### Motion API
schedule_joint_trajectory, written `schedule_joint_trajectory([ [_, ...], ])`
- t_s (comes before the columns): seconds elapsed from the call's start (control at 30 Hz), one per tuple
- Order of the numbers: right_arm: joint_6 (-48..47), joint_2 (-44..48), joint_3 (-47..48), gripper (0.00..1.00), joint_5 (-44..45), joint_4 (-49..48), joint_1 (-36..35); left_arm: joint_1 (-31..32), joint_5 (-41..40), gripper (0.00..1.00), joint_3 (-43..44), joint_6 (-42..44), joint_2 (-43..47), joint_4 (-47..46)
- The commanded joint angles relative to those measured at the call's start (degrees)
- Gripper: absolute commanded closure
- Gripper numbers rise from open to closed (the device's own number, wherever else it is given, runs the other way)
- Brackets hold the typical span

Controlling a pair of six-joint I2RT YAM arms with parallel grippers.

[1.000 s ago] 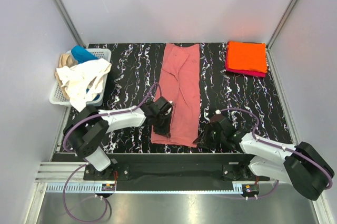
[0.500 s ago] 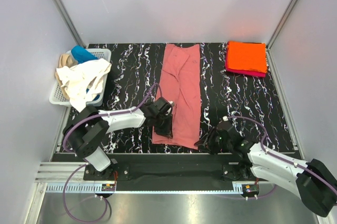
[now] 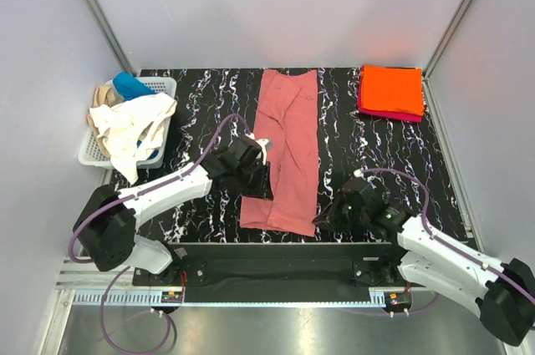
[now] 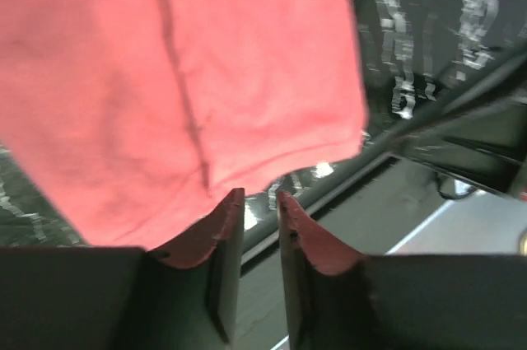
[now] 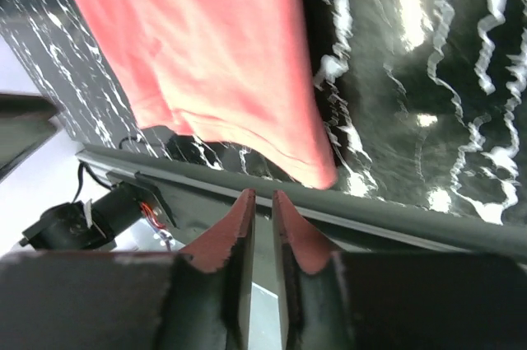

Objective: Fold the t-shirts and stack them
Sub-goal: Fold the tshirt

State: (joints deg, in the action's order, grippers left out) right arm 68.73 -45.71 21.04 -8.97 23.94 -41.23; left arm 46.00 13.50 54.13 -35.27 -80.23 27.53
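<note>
Both left tool and right tool gape slightly, seemingly empty; each should pinch one near corner of the pink t-shirt.

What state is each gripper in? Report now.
Left gripper: slightly open, holding nothing, beside the salmon-pink t-shirt's near edge.
Right gripper: slightly open, holding nothing, by that shirt's near corner.

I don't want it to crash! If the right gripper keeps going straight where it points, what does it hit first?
Probably the salmon-pink t-shirt: the right gripper points at its near corner, just past the table edge. How high it sits above the cloth is unclear.
</note>
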Motion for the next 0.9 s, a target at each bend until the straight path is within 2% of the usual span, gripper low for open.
schedule_joint_trajectory([
  [0.0, -5.96, -4.89, 6.71, 0.82, 3.25, -0.38, 0.01, -1.35, -1.98, 0.77, -2.96, 1.34, -2.65, 1.39],
  [0.13, -10.28, -18.84, 9.81, 0.86, 2.74, -2.23, 0.01, -1.35, -0.76, 0.82, -7.19, -0.68, -4.85, -4.31],
  [0.23, -9.41, -23.88, 6.83, 0.90, 2.21, -4.69, -0.07, -0.39, -0.93, 0.83, -11.14, -2.87, -4.85, -6.17],
  [0.33, -9.58, -24.07, 4.02, 0.90, 2.55, -5.22, 0.01, 0.32, -0.76, 0.82, -12.64, -3.41, -3.10, -6.26],
  [0.37, -9.75, -23.72, 4.10, 0.90, 2.47, -5.22, 0.01, 0.41, -0.32, 0.77, -12.56, -3.41, -1.70, -6.26],
  [0.5, -11.07, -21.44, 8.31, 0.86, 2.56, -0.41, -0.07, 0.32, 0.39, 0.68, -8.52, -1.92, 2.52, -2.05],
  [0.57, -10.99, -19.33, 10.42, 0.80, 1.94, 1.19, 0.01, 0.23, -1.27, 0.61, -6.50, -0.60, 4.90, 1.99],
  [0.63, -9.76, -16.79, 10.34, 0.73, 1.94, 2.51, -0.07, -1.43, -2.60, 0.59, -6.84, -0.07, 6.82, 4.01],
  [0.77, -7.91, -14.84, 6.48, 0.68, 1.77, 2.51, 0.01, -8.28, -1.02, 0.59, -12.37, 0.99, 8.68, 4.02],
  [0.87, -7.56, -14.41, 4.72, 0.65, 0.97, 2.34, 0.01, -9.43, -1.19, 0.57, -14.22, 0.55, 9.47, 3.24],
])
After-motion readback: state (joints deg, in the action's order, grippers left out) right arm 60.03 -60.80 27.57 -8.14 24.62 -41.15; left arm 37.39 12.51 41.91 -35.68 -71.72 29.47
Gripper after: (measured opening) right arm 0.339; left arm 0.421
